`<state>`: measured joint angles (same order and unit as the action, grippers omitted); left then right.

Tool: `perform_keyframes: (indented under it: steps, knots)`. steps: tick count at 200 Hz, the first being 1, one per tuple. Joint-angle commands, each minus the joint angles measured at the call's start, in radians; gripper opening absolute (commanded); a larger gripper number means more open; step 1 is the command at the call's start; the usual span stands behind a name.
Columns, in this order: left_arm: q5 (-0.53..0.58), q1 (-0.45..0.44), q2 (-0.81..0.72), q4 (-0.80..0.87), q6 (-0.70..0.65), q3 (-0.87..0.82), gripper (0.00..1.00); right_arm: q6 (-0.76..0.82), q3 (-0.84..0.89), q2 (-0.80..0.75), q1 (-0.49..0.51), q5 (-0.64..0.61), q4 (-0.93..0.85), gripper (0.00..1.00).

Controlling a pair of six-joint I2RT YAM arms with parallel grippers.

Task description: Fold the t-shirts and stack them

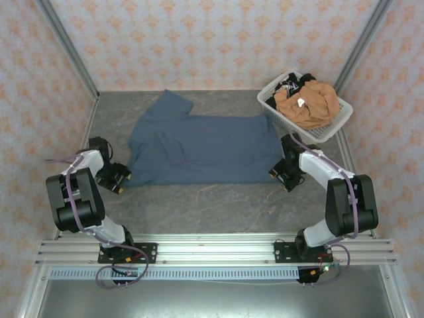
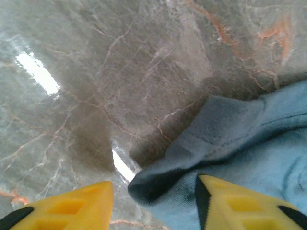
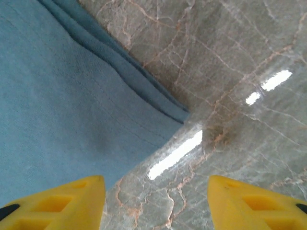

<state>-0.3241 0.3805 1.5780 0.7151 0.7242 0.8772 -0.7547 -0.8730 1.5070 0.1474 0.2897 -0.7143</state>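
Observation:
A slate-blue t-shirt (image 1: 202,147) lies spread across the middle of the table, one sleeve pointing to the far wall. My left gripper (image 1: 121,177) sits low at its near-left corner, open, and that raised corner of the blue cloth (image 2: 225,143) lies between the yellow fingers (image 2: 72,208). My right gripper (image 1: 281,173) is down at the near-right corner, open, with the hem corner (image 3: 72,96) just ahead of its left finger and bare marble between the fingers. An orange-tan t-shirt (image 1: 306,103) with a white tag lies over darker ones (image 1: 291,84) in the basket.
The white lattice basket (image 1: 334,122) stands at the far right, close behind my right arm. Patterned walls and metal posts close in the grey marble table (image 1: 212,205). Bare marble runs along the near edge in front of the shirt.

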Motion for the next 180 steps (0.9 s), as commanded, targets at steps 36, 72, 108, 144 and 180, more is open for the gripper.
perform_keyframes:
  steps: [36, 72, 108, 144, 180]
  knots:
    - [0.019, 0.011, 0.055, -0.076, 0.023, 0.041, 0.1, 0.001, -0.033, 0.119, -0.006, -0.05, 0.071, 0.46]
    - [0.091, 0.011, 0.025, 0.001, -0.003, 0.072, 0.0, 0.021, -0.082, 0.174, -0.006, -0.115, 0.036, 0.15]
    - [0.188, 0.011, -0.056, 0.136, -0.02, 0.08, 0.0, 0.022, -0.083, 0.108, 0.0, -0.178, -0.06, 0.0]
    - [0.241, 0.009, -0.185, 0.222, 0.015, -0.036, 0.0, 0.005, -0.021, 0.008, 0.019, -0.191, -0.14, 0.0]
    - [0.301, 0.009, -0.288, 0.229, 0.087, -0.202, 0.0, -0.069, 0.074, -0.046, 0.063, -0.169, -0.163, 0.0]
